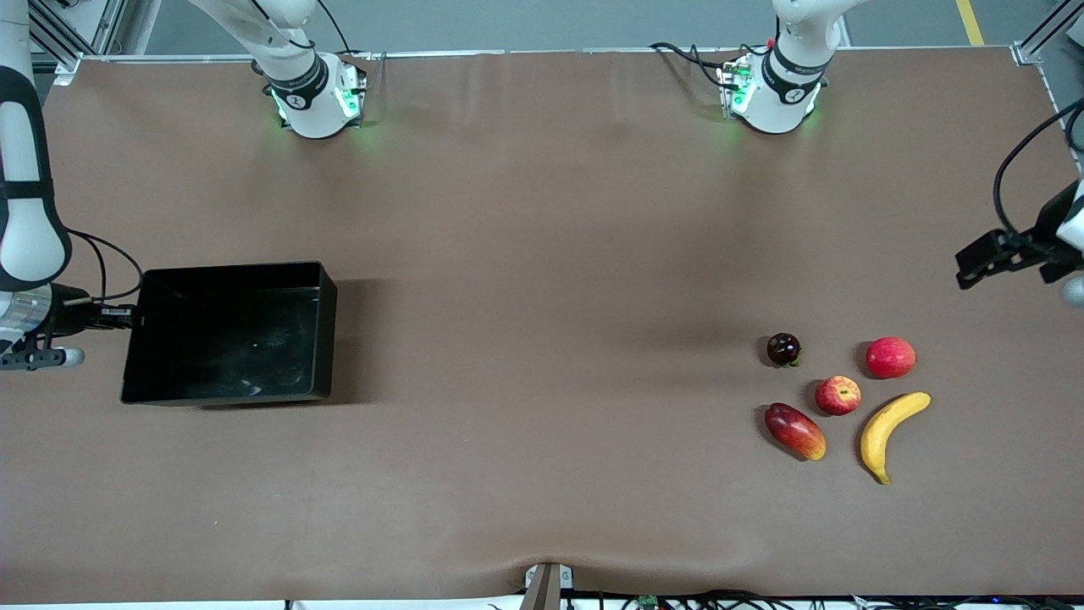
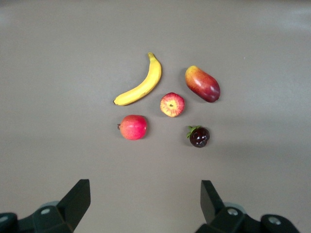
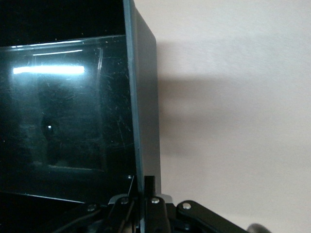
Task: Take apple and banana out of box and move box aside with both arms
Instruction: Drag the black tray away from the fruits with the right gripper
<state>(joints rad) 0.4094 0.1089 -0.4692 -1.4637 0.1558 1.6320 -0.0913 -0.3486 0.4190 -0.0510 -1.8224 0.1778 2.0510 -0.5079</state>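
Box point(image 1: 229, 335) wall hiding right fingers point(image 3: 149, 187)

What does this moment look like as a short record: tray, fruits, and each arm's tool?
tray: black tray at the right arm's end of the table, nothing in it
right tool: right tool shut on the tray's wall
left tool: left tool open, holding nothing, in the air near the fruits
banana: banana on the table at the left arm's end
apple: streaked apple beside the banana, apart from it
other fruits: mango, plain red fruit, dark fruit close by
progress: no fruit in the tray yet
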